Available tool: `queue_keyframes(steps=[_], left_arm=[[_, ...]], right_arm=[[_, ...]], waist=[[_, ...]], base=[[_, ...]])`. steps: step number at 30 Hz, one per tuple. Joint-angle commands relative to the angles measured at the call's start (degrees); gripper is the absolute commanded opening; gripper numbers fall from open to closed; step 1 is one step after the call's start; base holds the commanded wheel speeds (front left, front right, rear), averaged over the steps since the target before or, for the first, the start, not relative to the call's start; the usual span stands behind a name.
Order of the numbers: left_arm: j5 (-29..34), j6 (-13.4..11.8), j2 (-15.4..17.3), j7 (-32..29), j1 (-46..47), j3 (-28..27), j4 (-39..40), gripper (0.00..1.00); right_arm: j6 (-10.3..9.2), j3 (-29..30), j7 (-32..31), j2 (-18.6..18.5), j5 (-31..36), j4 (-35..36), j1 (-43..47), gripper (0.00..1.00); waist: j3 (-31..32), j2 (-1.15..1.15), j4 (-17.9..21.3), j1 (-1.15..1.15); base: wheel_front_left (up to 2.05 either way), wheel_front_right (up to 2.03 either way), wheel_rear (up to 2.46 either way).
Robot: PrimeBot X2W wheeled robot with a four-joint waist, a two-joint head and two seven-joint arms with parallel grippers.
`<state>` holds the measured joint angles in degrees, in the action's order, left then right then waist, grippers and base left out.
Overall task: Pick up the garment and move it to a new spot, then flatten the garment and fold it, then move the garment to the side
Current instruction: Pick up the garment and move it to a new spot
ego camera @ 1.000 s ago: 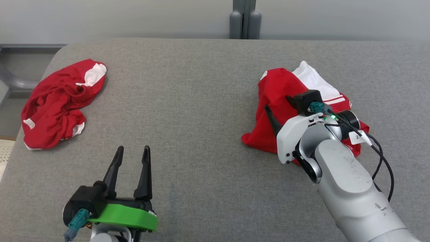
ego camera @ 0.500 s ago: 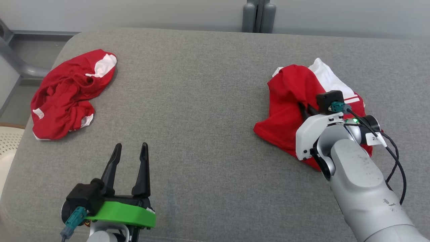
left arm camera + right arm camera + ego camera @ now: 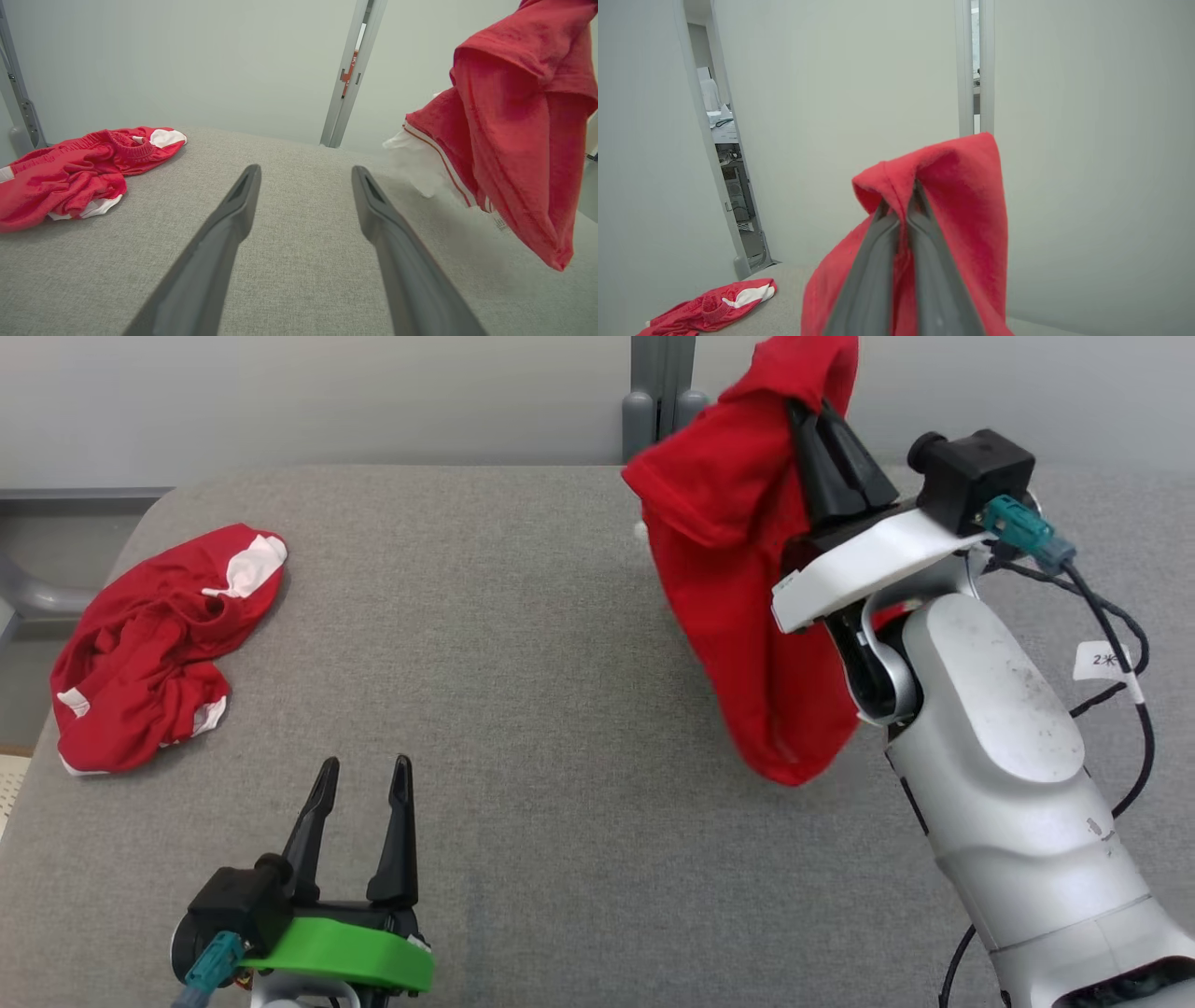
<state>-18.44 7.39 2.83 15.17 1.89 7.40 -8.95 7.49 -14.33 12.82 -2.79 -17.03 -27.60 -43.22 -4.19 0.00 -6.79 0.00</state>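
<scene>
You have a grey padded surface [image 3: 560,616] across the scene. At its far right the garment [image 3: 738,569] hangs in the air from your right gripper [image 3: 810,411] — fingers pinched together on its top fold. A second red garment [image 3: 149,644] lies crumpled at far left. Your left gripper [image 3: 365,765] sits near left — fingers apart, empty.

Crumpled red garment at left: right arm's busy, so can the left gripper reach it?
Probably yes: the left gripper is open and empty, with nothing on the grey surface between it and the crumpled garment.
</scene>
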Motion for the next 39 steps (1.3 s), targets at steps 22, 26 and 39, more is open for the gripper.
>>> queue_keyframes(steps=[22, 26, 39], left_arm=[[-0.3, 0.1, 0.1, 0.0, -0.1, -0.1, 0.8, 1.00], [-0.2, 0.1, 0.1, 0.0, -0.3, -0.6, 0.8, 1.00], [0.0, 0.1, 0.1, 0.0, -0.9, -1.2, 0.5, 1.00]], right_arm=[[0.01, 20.5, -12.4, -0.2, 19.7, 3.3, 17.0, 1.00], [0.01, 17.0, -10.4, -0.2, 19.6, 7.5, 21.3, 1.00], [0.01, 13.8, -0.7, -0.2, 15.0, 17.8, 37.9, 1.00]], waist=[[-0.5, 0.00, 0.4, 0.00], [-0.5, 0.00, 0.7, 0.00], [0.1, 0.00, 2.3, 0.00]], base=[[0.00, 0.00, 0.00], [0.00, 0.00, 0.00], [0.00, 0.00, 0.00]])
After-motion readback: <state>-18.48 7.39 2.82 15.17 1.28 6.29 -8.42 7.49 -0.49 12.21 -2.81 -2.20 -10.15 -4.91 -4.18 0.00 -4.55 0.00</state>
